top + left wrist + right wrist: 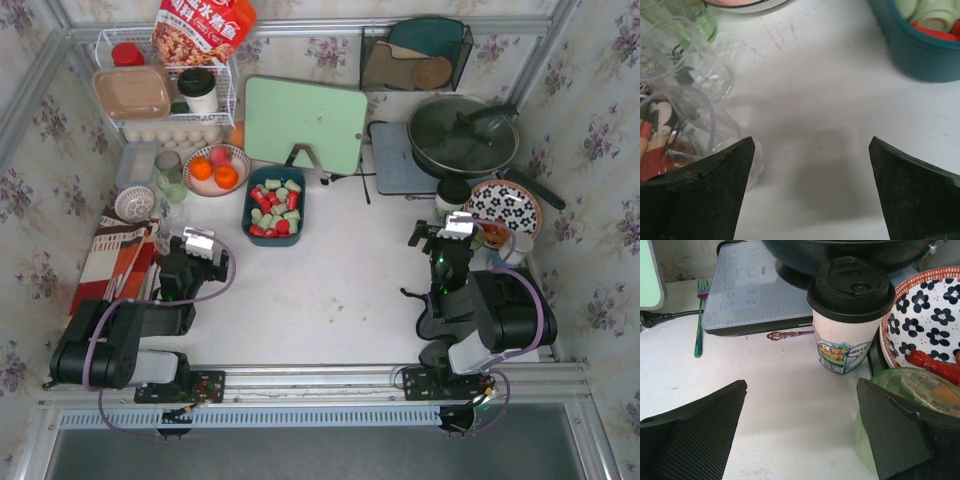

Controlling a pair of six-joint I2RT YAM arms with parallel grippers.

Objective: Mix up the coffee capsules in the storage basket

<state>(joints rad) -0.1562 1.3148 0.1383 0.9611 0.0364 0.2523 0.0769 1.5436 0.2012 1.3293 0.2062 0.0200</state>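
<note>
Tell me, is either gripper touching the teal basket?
No, the left gripper and right gripper both sit apart from the storage basket.

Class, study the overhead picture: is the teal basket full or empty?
Fairly full. Red and pale green capsules cover the basket from wall to wall; how deep they lie cannot be told.
</note>
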